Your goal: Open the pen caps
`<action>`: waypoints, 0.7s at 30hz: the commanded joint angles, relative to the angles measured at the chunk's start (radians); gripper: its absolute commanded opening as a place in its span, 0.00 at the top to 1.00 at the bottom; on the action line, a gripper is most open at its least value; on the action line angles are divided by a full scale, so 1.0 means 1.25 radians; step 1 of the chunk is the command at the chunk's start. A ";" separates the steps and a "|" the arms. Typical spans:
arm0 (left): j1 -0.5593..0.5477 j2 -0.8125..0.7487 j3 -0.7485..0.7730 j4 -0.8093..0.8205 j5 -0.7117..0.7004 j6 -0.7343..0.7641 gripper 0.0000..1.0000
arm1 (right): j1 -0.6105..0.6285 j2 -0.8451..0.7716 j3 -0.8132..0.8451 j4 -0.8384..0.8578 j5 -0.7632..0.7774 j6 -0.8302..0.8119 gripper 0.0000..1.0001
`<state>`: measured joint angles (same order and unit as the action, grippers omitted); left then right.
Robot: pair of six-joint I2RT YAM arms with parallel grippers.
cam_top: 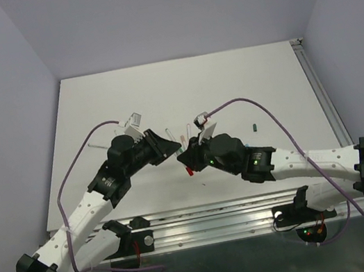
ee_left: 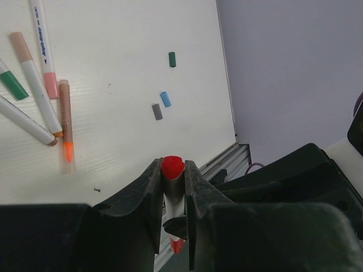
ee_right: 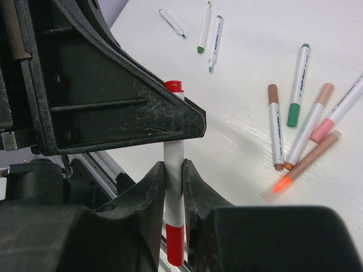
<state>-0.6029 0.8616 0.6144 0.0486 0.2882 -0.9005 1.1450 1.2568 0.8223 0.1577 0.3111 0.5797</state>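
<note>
Above the table (cam_top: 228,78), the left gripper (ee_left: 172,171) and right gripper (ee_right: 174,168) both clamp the pen (ee_right: 174,150) by its barrel. Its red cap (ee_right: 175,243) sticks out ungripped, so one gripper should regrip there, then pull straight.

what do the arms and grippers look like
The left arm and right arm have white links and black joints. A purple cable runs along each. Green lights dot the right one. The left gripper and right gripper are black, wedge-shaped.
</note>
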 commanded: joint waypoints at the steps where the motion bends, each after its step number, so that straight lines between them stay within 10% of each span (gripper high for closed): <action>1: -0.007 0.008 -0.009 0.030 0.023 0.004 1.00 | -0.009 0.005 0.069 0.013 0.027 -0.006 0.93; 9: -0.006 -0.023 0.008 0.035 -0.068 -0.012 1.00 | -0.009 -0.009 0.064 -0.124 -0.007 0.014 0.31; 21: -0.007 -0.009 0.040 0.037 -0.098 -0.009 1.00 | -0.009 -0.015 0.044 -0.134 -0.078 -0.011 0.49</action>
<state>-0.6079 0.8436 0.6167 0.0559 0.1776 -0.9199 1.1385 1.2636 0.8536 -0.0521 0.2367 0.5900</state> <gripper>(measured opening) 0.270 0.545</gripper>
